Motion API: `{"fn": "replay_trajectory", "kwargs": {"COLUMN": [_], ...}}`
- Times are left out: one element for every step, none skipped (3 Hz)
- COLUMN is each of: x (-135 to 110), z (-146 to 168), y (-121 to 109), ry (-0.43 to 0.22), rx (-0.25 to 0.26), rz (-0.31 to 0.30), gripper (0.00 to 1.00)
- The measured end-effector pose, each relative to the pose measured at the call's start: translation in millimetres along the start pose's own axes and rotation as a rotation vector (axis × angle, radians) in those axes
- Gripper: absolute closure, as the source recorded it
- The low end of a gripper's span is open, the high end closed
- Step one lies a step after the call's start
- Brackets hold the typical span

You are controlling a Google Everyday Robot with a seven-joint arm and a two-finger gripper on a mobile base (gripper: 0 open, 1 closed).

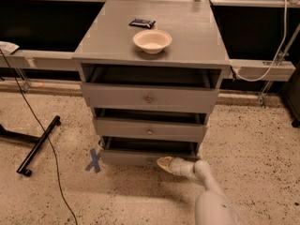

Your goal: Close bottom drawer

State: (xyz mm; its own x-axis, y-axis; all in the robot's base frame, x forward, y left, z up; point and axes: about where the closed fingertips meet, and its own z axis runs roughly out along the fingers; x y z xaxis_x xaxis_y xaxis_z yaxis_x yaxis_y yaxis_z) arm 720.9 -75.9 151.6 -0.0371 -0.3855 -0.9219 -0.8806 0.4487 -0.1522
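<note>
1. a grey cabinet (pixel 197 46) stands on a speckled floor (pixel 262 172) with three drawers, one over the other.
2. the bottom drawer (pixel 124 157) is the lowest of the three, right at floor level. it sits part way out, with a dark gap showing above its low front panel.
3. its small round knob (pixel 150 161) is at the middle of the panel.
4. the gripper (pixel 165 163) is low down in front of the cabinet, with its tan tip against the bottom drawer's front, just right of the knob.
5. the claw looks closed: the tip reads as one narrow wedge with no gap, and it has hold of nothing.
6. the white arm (pixel 211 203) runs from the lower edge of the view up and leftward to the gripper.
7. the middle drawer (pixel 117 127) and the taller top drawer (pixel 112 96) are also pulled out a little, each with a dark slot above its front.
8. on the cabinet's top a pale bowl (pixel 152 41) stands near the middle, and a small dark packet (pixel 142 23) lies just behind it, apart from it.
9. a blue tape cross (pixel 94 160) is stuck on the floor just left of the bottom drawer.
10. a black stand leg (pixel 40 144) lies on the floor well to the left.
</note>
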Motion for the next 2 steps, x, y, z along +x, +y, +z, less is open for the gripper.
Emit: {"fn": "replay_trajectory", "kwargs": {"x": [0.4, 0.7], "z": [10.9, 16.1], "y": [-4.2, -9.5], "ry": [0.000, -0.010], "rx": [-0.003, 0.003], "rz": [0.005, 0.013], "gripper": [1.00, 1.00]}}
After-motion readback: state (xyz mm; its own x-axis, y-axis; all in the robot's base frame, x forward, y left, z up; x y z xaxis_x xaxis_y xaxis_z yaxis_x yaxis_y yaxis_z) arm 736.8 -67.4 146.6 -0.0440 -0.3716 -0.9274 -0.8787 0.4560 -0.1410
